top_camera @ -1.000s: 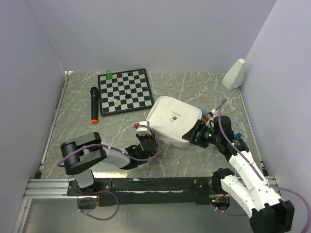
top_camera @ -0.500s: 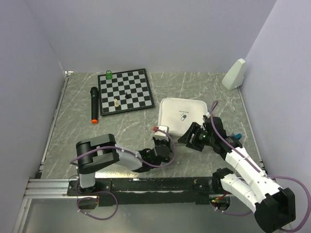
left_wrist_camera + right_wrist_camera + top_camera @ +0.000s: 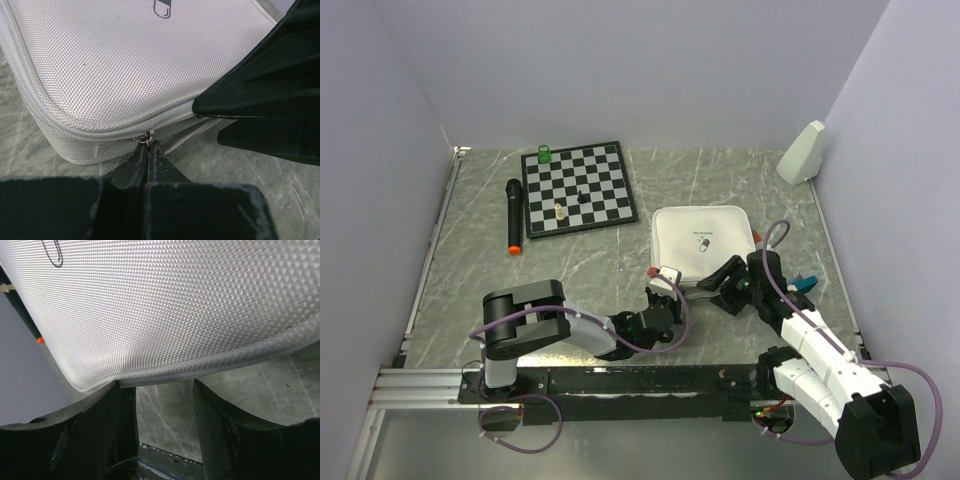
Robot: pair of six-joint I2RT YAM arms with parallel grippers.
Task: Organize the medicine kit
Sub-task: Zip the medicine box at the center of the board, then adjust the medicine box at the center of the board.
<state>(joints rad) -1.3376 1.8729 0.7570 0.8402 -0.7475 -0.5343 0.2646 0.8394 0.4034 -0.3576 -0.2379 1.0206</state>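
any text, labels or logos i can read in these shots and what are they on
No words can be read in any view.
medicine kit lid: a pill logo with a tiny line of print above it, too small to read.
Wrist views: only parts of the logo's outline, no letters.
chessboard: no text seen.

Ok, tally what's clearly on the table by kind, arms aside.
medicine kit: 1
chessboard: 1
chess pieces: 2
microphone: 1
small green object: 1
white wedge by the right wall: 1
Total: 7
small bits right of the kit: unclear, uncounted.
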